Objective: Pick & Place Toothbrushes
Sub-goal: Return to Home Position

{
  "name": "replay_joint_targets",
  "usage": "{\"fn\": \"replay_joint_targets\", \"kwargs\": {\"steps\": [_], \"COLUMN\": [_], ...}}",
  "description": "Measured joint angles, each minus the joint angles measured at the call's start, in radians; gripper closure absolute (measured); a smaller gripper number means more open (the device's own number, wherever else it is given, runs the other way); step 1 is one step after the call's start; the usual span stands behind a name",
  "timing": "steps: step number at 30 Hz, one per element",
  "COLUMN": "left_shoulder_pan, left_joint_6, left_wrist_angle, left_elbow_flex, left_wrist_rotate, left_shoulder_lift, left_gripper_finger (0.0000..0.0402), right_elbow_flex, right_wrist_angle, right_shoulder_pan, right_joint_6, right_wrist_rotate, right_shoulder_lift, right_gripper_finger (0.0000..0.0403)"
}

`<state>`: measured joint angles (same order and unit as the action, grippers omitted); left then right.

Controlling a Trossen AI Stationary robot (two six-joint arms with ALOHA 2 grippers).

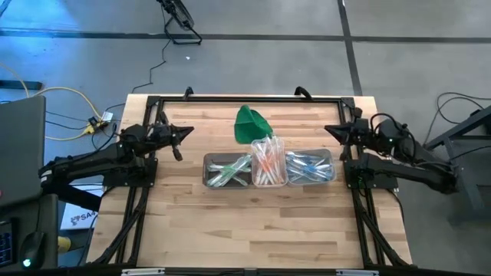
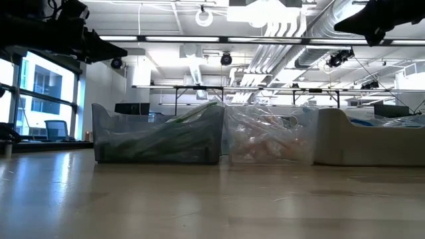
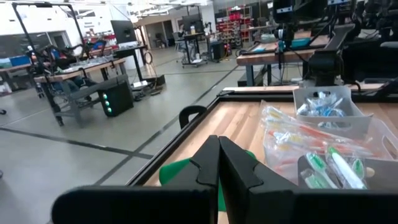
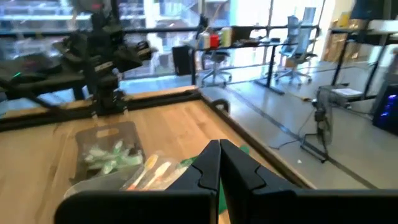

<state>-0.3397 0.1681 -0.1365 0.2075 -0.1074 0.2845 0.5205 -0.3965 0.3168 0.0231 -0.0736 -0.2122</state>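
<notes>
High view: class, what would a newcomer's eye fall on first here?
Three small clear rectangular tubs stand in a row at the centre, holding green-and-white plastic toothbrushes on the left, orange ones in the middle, blue ones on the right. A solid green cloth-like lump lies near the middle tub. The left tool and right tool hang shut at either side.

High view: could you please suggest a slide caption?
Toothbrushes sorted by colour into three tubs by a green cloth; left gripper and right gripper shut at the table's sides.
</notes>
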Motion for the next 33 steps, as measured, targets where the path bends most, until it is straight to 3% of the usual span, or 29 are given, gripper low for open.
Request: {"fn": "replay_joint_targets", "kwargs": {"steps": [7, 14, 22, 33], "left_shoulder_pan": [0.000, 0.000, 0.000, 0.000], "left_joint_6": [-0.001, -0.002, -0.007, -0.016], "left_wrist_angle": [0.000, -0.001, -0.015, -0.022], "left_elbow_flex": [-0.015, -0.015, -0.015, -0.015], "left_wrist_rotate": [0.000, 0.001, 0.001, 0.002], "left_shoulder_lift": [-0.015, -0.015, -0.015, -0.015], "left_gripper_finger": [0.0401, 0.0401, 0.0401, 0.0401], "right_elbow_flex": [0.000, 0.000, -0.011, -0.249], "right_wrist_angle": [-0.019, -0.068, -0.057, 0.175], "right_shoulder_pan": [0.000, 0.000, 0.000, -0.001], "right_joint_6": [0.003, 0.033, 0.062, 0.087], "right_wrist_rotate": [-0.116, -0.138, -0.134, 0.059], "right_shoulder_lift": [0.090, 0.204, 0.203, 0.205], "right_gripper_finger": [0.0401, 0.0401, 0.0401, 0.0401]}}
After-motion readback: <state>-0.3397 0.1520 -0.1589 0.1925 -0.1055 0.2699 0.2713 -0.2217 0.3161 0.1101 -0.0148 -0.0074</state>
